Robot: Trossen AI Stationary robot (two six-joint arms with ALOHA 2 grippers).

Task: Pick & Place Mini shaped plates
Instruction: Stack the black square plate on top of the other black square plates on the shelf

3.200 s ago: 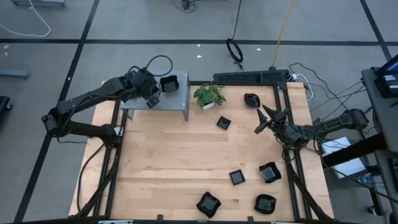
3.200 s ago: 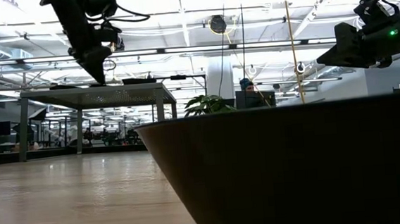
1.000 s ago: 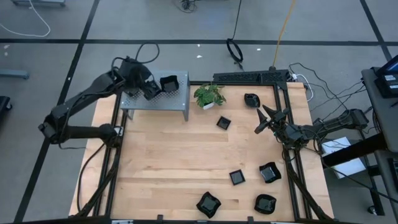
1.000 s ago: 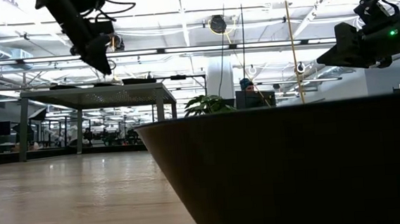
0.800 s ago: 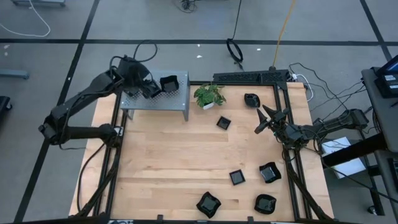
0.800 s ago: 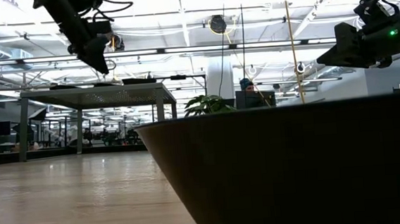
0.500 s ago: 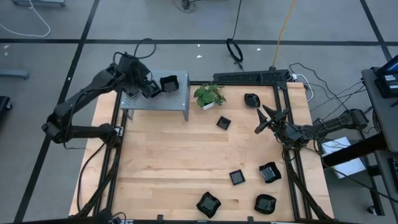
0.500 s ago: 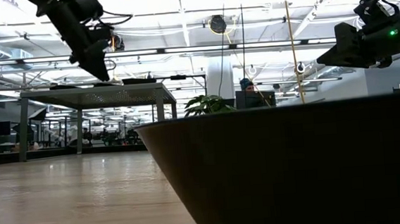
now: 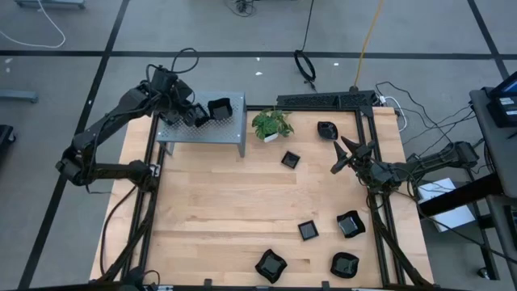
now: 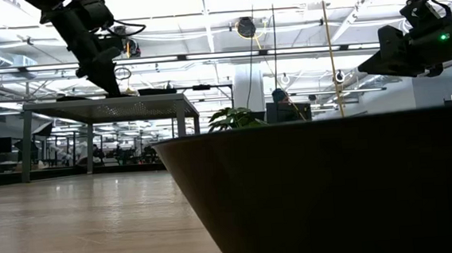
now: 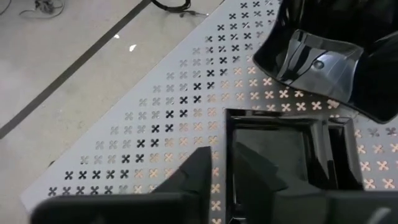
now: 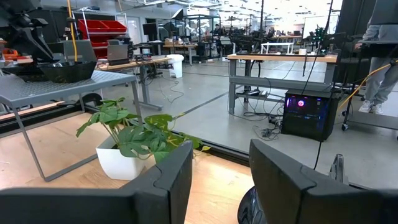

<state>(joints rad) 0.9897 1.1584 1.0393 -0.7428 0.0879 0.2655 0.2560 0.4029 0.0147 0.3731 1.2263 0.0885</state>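
High view: left gripper (image 9: 187,118) over the grey perforated stand (image 9: 230,129), beside a black plate (image 9: 219,107) on it. Six more mini plates (image 9: 308,230) on the wood table (image 9: 218,202); right gripper (image 9: 346,156) idle near the right edge.

Left wrist view: fingers (image 11: 199,174) nearly closed, square plate (image 11: 273,152) held by its rim, wavy plate (image 11: 323,62) beside it.

Right wrist view: fingers (image 12: 174,171) apart, empty, potted plant (image 12: 127,137) ahead.

Near dish (image 10: 326,191) fills low view, rim cut off, hiding table; left wrist dish (image 11: 323,68) cropped.
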